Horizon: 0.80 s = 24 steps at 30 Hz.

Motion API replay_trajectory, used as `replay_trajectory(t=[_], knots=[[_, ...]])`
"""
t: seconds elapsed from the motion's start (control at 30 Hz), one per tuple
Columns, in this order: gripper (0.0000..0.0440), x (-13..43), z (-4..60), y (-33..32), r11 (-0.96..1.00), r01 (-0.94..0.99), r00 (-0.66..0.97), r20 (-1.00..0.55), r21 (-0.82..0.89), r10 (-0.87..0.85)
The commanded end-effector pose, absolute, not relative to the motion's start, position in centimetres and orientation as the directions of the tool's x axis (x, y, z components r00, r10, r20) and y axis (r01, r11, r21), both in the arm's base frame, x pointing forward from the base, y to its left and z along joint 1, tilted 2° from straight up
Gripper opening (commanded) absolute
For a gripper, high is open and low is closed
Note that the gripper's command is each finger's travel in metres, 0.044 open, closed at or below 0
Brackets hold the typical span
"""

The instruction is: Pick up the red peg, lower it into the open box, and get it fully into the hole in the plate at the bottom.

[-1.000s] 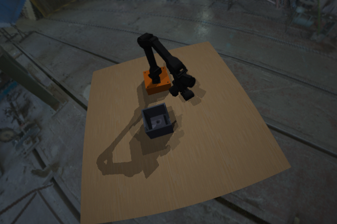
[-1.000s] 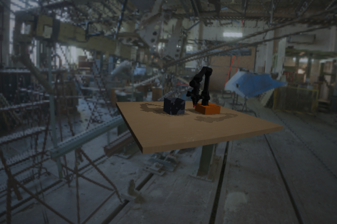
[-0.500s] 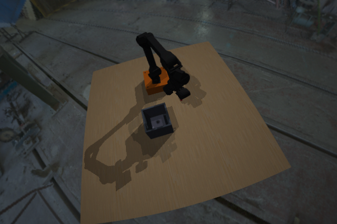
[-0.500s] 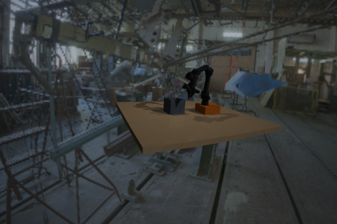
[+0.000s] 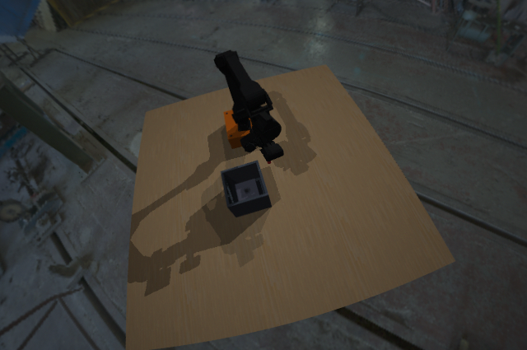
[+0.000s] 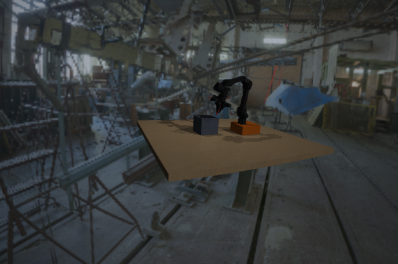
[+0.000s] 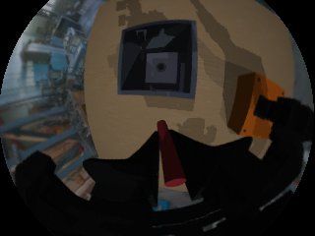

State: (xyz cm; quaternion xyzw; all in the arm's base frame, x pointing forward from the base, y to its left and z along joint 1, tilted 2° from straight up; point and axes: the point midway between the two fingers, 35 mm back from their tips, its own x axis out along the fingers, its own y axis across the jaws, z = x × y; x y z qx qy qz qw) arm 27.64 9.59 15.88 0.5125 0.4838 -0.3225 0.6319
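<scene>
Carrying the peg over to the box is, I'd say, the step in hand. My gripper (image 5: 268, 161) (image 6: 218, 110) (image 7: 162, 133) is clamped on the red peg (image 5: 268, 162) (image 6: 218, 110) (image 7: 170, 157), which slants through the lower middle of the wrist view. In the exterior view it hangs near the centre, above and to the right of the open box (image 5: 251, 208) (image 6: 206, 125) (image 7: 194, 59). Next I'd need to move across over the opening, bring the peg upright, then lower it towards the hole (image 5: 247, 190) (image 7: 160, 67). I count one peg, one box and, at its bottom, one plate (image 5: 254, 186) (image 7: 169, 76) with one hole visible.
</scene>
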Motion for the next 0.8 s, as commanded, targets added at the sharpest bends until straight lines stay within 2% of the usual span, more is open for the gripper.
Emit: replay_trajectory(t=[0.0,0.77], knots=[[0.0,28.3,16.2,8.2,0.263,0.907,0.325,-0.944,0.329,0.063],[0.0,30.3,14.3,2.5,0.245,0.944,0.226,-0.974,0.219,0.0]])
